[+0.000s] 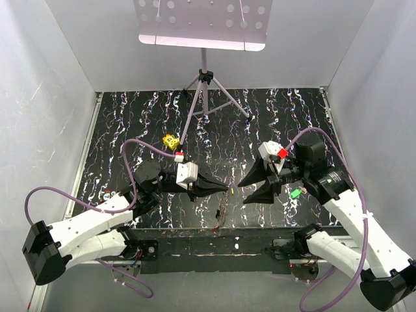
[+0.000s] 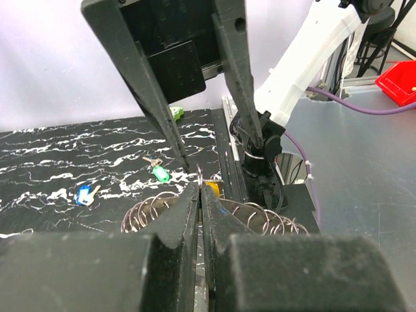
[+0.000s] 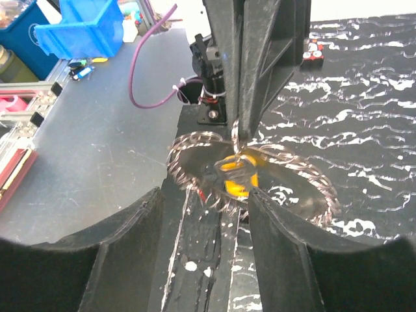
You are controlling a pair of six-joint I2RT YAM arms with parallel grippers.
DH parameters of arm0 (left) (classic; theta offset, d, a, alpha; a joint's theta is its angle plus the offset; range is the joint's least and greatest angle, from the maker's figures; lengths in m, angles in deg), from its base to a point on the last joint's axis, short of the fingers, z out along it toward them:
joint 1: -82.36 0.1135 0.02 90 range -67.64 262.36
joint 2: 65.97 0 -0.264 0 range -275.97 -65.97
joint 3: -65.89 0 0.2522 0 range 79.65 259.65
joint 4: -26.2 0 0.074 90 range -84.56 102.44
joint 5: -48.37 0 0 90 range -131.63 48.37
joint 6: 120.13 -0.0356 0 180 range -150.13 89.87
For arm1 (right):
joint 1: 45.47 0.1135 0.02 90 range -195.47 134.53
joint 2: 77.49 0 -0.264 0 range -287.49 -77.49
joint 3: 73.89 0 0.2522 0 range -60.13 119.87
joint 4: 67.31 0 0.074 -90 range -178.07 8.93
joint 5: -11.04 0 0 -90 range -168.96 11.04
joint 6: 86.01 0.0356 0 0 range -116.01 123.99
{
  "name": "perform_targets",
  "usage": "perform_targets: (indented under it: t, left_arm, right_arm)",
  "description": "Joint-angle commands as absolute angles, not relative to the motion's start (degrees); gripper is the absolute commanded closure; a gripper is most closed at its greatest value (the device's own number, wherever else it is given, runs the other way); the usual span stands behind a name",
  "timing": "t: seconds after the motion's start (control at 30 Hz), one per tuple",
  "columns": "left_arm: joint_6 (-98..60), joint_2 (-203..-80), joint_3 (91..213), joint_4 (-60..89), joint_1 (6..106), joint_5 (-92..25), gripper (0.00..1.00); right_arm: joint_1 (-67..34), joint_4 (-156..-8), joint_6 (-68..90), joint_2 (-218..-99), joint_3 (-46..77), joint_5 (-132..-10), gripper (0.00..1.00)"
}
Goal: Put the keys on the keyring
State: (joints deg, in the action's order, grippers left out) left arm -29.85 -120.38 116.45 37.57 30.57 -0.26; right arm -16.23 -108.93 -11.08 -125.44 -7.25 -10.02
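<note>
Nearest the left wrist lens, the left gripper (image 2: 200,192) — nearly shut, a slight gap between the pads, tips well above the near edge of the table (image 2: 65,149). Just past those tips, an orange key head (image 2: 212,189), and to either side the looped wire of the keyring (image 2: 151,212). Pinching ring wire. Above, the right gripper (image 2: 224,158), spread wide and holding nothing. Farther out on the black marbled top, a green key (image 2: 160,173) and a blue key (image 2: 84,195), both well apart from the ring.

From the right wrist: own fingers (image 3: 117,260) wide apart at the bottom of the view, empty. Between and beyond them, the keyring hanging well above the table, orange head within its circle, closed left tips pinching it.

From the top: both grippers tip to tip over the near edge — left closed to a point, right gaping. Green key just beside the right gripper; yellow dotted cube (image 1: 171,141) well back, near a tripod stand (image 1: 205,84).
</note>
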Motion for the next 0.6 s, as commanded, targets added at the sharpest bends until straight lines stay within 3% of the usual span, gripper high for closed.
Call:
perform_targets:
  t: [0.0, 0.57]
  left_arm:
    - [-28.46, -119.85, 117.44, 42.59, 30.41, 1.79, 1.00]
    - [-28.02, -122.13, 118.15, 44.43, 30.33, 2.93, 1.00]
  right_arm:
    - [-16.29, -93.90, -2.42, -126.88, -7.05, -5.14, 0.41]
    - [-13.74, -87.49, 5.12, -128.73, -8.54, -8.47, 0.54]
